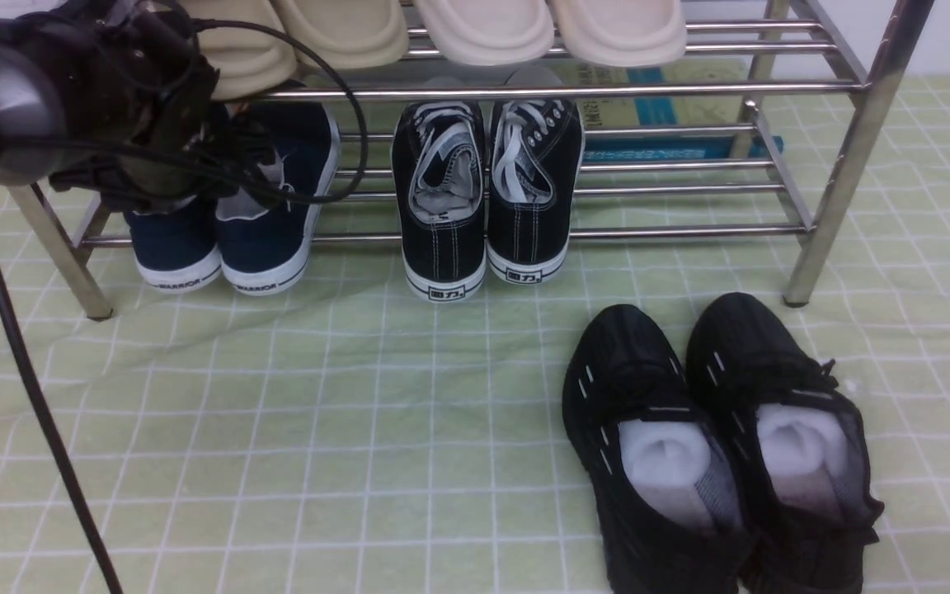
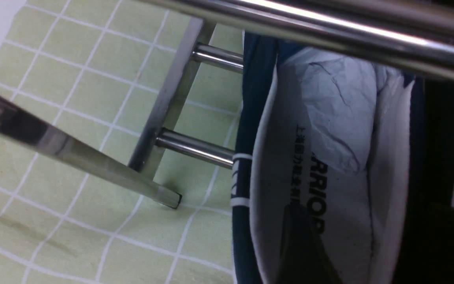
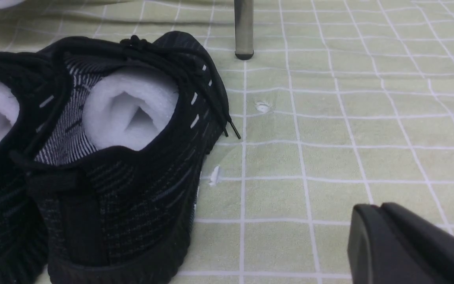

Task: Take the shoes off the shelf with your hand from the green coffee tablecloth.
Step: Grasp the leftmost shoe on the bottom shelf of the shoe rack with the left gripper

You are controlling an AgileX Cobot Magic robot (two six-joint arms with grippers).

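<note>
Green tablecloth (image 1: pixel 318 396) bears shelf (image 1: pixel 607 89) holding shoes (image 1: pixel 265 239) (navy); left end effector (image 2: pixel 373 256) spread, right end effector (image 3: pixel 408 244) clenched.

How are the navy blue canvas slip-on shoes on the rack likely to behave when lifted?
The navy blue canvas slip-on shoes probably flex at the collar, being soft fabric, though the crumpled paper stuffing should hold their shape. Likely light. Their white rubber soles may grip the silver metal rack tubes.
</note>
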